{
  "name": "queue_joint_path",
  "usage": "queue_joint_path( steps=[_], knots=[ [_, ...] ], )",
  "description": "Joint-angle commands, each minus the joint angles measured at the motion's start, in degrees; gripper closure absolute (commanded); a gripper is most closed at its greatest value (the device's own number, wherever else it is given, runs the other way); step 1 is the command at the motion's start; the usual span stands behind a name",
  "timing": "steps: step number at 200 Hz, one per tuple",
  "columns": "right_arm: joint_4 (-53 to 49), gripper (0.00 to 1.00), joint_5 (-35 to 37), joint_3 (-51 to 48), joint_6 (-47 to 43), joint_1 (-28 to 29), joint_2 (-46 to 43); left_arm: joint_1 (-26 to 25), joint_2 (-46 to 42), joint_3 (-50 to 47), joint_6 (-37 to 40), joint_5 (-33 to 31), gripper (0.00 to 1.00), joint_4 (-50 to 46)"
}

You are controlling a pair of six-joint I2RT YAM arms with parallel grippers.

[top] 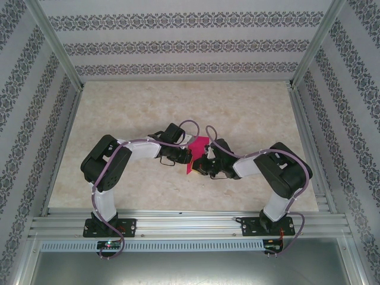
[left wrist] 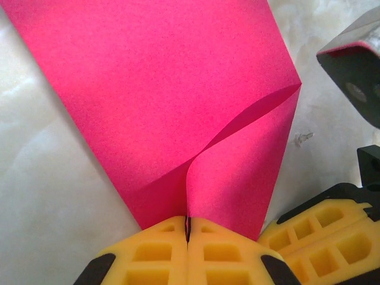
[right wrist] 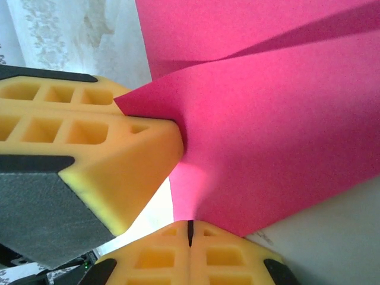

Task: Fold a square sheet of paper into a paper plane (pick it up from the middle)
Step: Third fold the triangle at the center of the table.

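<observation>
My left gripper (left wrist: 187, 230) and right gripper (right wrist: 190, 229) each pinch the square sheet of paper (top: 196, 152), held between them over the table (top: 249, 113). I should line up the edges before creasing, with even tension.

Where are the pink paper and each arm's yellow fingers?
square sheet of paper (left wrist: 166, 89), left wrist view, flat upper face.
left fingers (left wrist: 193, 234), left wrist view, tip beside the closed seam.
right fingers (right wrist: 185, 234), right wrist view, tip beside the closed seam.
</observation>
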Motion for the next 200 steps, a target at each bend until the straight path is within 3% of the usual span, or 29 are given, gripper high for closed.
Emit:
queue_joint_path(
  steps=[1,38,109,167,200],
  knots=[
    [-8.5,1.00,4.1,1.8,-2.8,-0.1,-1.7,-0.4,3.2,-1.2,0.9,-2.5,1.00,-5.7],
    [-7.0,1.00,2.5,1.3,-3.6,-2.4,-6.2,-0.4,3.2,-1.1,1.0,-2.6,0.99,-5.8],
    [-7.1,1.00,1.0,4.0,-4.7,-5.0,2.1,-0.4,3.3,-0.9,1.0,-2.7,0.99,-6.1],
    [-8.6,1.00,-0.6,5.0,-6.3,-8.8,-4.4,-0.4,3.4,-0.7,1.3,-2.9,0.99,-6.5],
    [-8.2,1.00,-3.1,6.5,-7.2,-11.2,-1.6,-0.4,3.5,-0.7,1.4,-2.7,0.99,-6.5]
  ],
)
